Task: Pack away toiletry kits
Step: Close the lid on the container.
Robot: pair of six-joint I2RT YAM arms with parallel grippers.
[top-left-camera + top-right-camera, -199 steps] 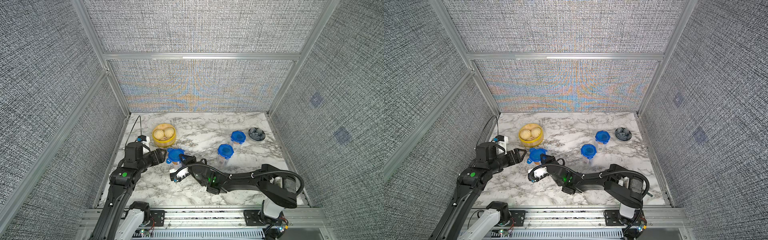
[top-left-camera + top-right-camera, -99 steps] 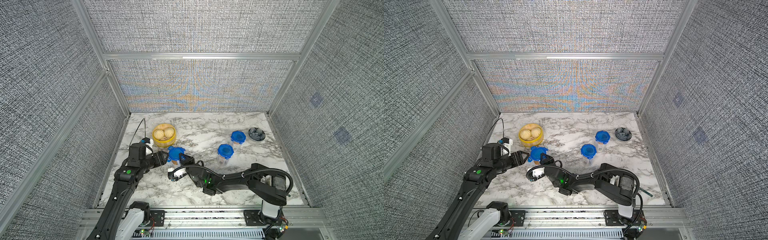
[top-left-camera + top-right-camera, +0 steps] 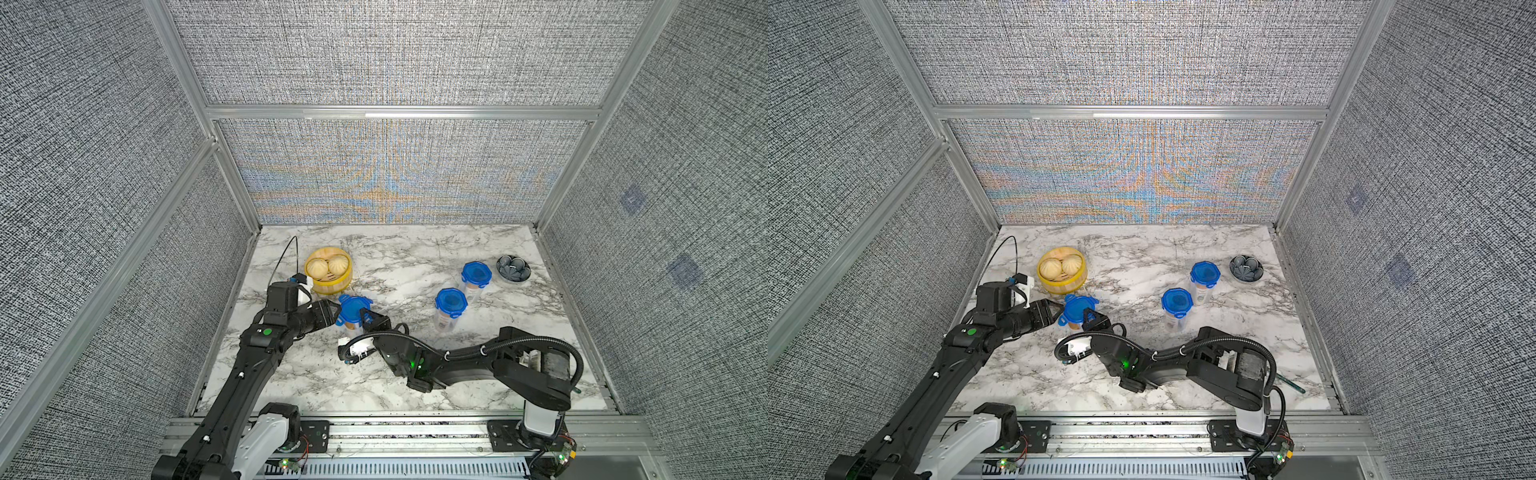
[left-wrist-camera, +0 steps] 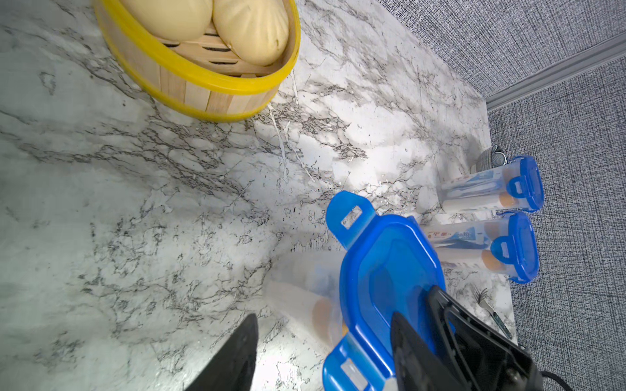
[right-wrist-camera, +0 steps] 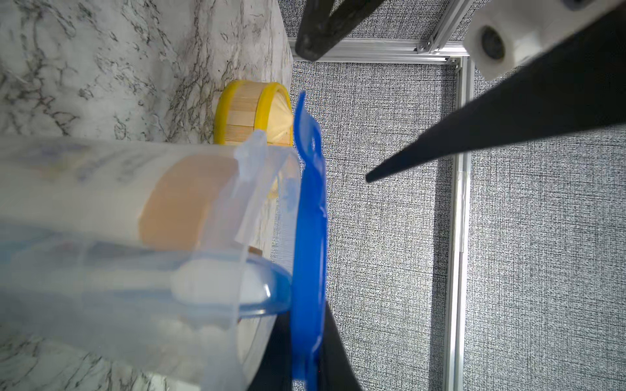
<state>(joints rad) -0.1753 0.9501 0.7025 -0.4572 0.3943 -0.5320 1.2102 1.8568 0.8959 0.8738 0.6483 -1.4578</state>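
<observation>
Item: kit jar, tabs unclipped, on the left side of your surface.
The clear jar [image 3: 352, 330] stands upright on the marble surface [image 3: 415, 257], just in front of the yellow steamer [image 3: 332, 286]. An orange-capped bottle [image 5: 183, 203] shows through its wall. Its blue lid [image 3: 353, 309] lies over the mouth with the tabs flared outward; you cannot tell whether it is fully seated. Your right gripper [image 3: 366, 316] has its fingers pressed together on the lid's edge. Your left gripper [image 3: 336, 314] sits at the opposite side, with its fingers open beside the lid's edge and not gripping it. Well apart, toward the right, stand a second jar [image 3: 445, 322] and a third jar [image 3: 473, 293], both with lids clipped down and kits inside. The third stands near the dark bowl [image 3: 514, 269].
</observation>
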